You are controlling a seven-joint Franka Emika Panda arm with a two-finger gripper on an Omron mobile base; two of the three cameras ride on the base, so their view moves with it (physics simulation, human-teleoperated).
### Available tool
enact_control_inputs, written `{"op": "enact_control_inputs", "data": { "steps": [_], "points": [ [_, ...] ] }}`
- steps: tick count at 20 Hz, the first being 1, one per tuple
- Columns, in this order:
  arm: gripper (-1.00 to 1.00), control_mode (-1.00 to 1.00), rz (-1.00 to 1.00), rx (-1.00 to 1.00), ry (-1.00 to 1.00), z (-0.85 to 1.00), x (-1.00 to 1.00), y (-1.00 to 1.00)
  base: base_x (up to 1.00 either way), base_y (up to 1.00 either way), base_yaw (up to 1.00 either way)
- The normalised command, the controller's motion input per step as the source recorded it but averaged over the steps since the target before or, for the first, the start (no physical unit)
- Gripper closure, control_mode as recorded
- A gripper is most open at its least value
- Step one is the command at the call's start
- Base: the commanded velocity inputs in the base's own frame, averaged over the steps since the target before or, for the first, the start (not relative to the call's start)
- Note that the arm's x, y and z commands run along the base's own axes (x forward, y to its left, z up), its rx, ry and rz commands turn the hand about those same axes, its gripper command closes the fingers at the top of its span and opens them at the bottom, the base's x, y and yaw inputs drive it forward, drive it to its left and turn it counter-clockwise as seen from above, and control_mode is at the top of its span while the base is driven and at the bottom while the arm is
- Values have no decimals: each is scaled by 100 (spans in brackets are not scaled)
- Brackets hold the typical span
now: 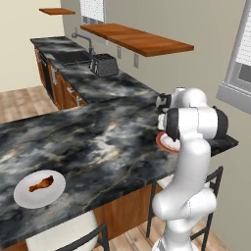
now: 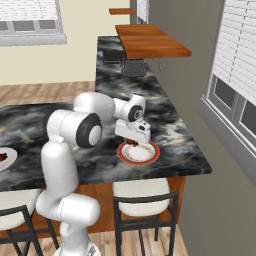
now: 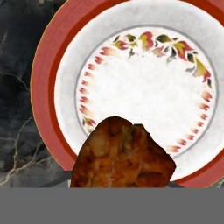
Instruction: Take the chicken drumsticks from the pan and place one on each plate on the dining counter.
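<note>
browned drumstick hangs pinched in the gripper above the red-rimmed plate on the dining counter; dropped off-centre, it could roll off the rim.

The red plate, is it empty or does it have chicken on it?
Empty for now. The red plate shows a bare white middle; the drumstick hangs above its near edge in the tool.
</note>
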Motion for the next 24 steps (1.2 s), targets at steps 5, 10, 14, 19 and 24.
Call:
{"op": "enact_control_inputs", "data": {
  "steps": [5, 10, 14, 19, 24],
  "points": [
    [100, -100, -4, -1, 0, -31, 34, -17, 0, 0, 0],
    [100, -100, -2, 0, 5, -25, 17, -22, 0, 0, 0],
    [100, -100, -5, 0, 0, -39, 7, -16, 0, 0, 0],
    [100, -100, -9, 0, 0, -41, 19, 0, 0, 0, 0],
    [100, -100, -9, 0, 0, -19, 15, 0, 0, 0, 0]
  ]
}}
